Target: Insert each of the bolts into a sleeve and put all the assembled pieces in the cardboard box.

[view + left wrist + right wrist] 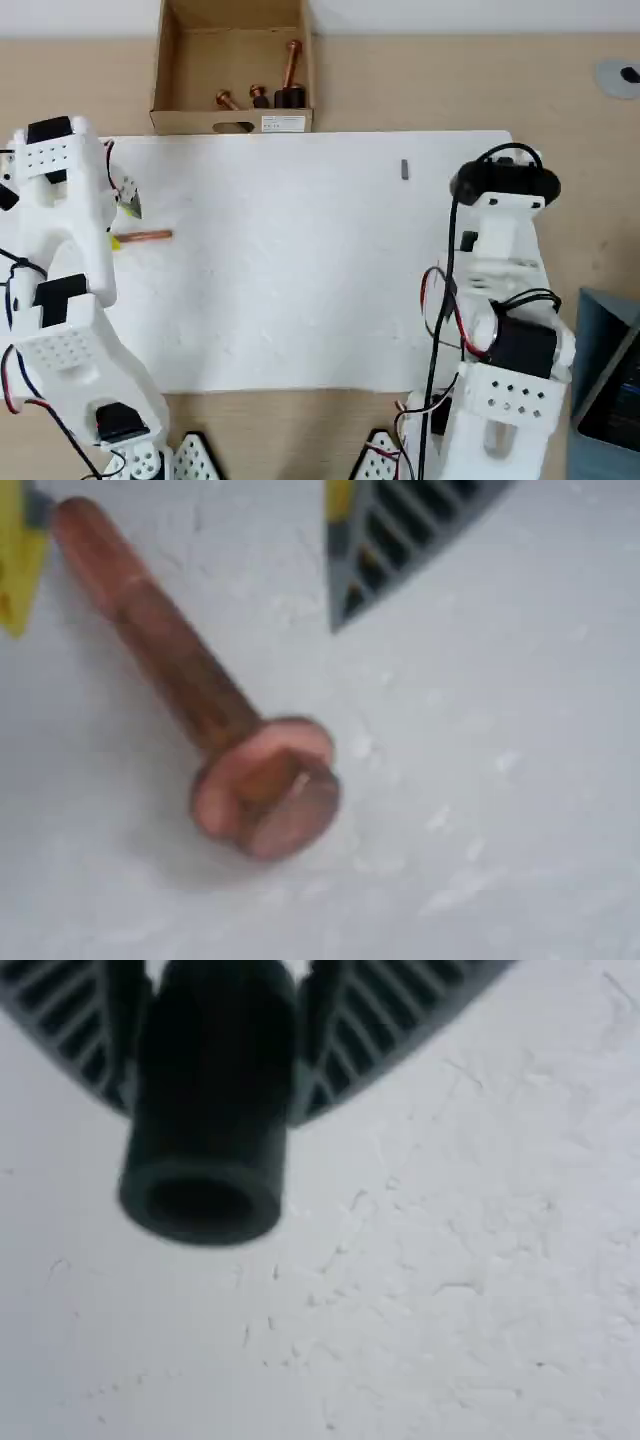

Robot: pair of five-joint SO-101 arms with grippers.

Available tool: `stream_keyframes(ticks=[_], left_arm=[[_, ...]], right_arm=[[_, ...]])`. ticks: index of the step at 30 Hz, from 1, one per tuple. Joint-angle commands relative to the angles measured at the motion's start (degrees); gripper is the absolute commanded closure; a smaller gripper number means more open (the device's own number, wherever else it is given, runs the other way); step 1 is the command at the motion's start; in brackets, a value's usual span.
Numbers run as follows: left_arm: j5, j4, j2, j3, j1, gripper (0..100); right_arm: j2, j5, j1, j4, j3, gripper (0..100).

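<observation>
Left gripper (180, 595) leans low over the white foam mat (300, 300), jaws apart near the shank end of the copper-coloured metal bolt (200, 700) lying there. Right gripper (210, 1095), above the mat, clamps a black cylindrical sleeve (205, 1160).

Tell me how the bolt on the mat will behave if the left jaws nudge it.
The bolt lies on its side on the mat; its round shank would probably let it roll, though the wide head should curve its path. It looks like solid metal, so likely stiff and heavy for its size. The smooth shank may slip.
</observation>
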Motion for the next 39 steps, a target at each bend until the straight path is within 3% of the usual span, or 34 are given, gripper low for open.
stream_keyframes(ticks=[1,7,15,17,21,29,33,39], left_arm=[[-0.1,-0.6,-0.3,1.7,0.6,79],[-0.1,-6.9,1.1,5.7,-1.9,79],[-0.1,-8.7,6.1,5.3,-3.2,79],[-0.1,-8.7,7.1,5.3,-3.2,82],[-0.1,-8.7,8.1,5.3,-3.2,100],[-0.1,-8.8,8.0,4.7,-2.8,100],[-0.4,-6.5,8.0,-0.7,-2.6,100],[-4.3,4.9,8.0,-18.8,1.8,100]], right_arm=[[-0.4,-0.2,-0.7,-1.4,0.1,98.8],[-0.4,-0.2,-0.7,-1.4,0.1,98.8],[-0.4,-0.2,-0.7,-1.4,0.1,98.8],[-0.4,-0.2,-0.7,-1.4,0.1,98.8],[-0.4,-0.2,-0.7,-1.4,0.1,98.8],[-0.4,-0.2,-0.7,-1.4,0.0,98.8],[-0.7,-0.2,-0.7,-1.4,-0.5,98.8],[-0.4,-0.2,-0.7,-1.2,-3.5,98.8]])
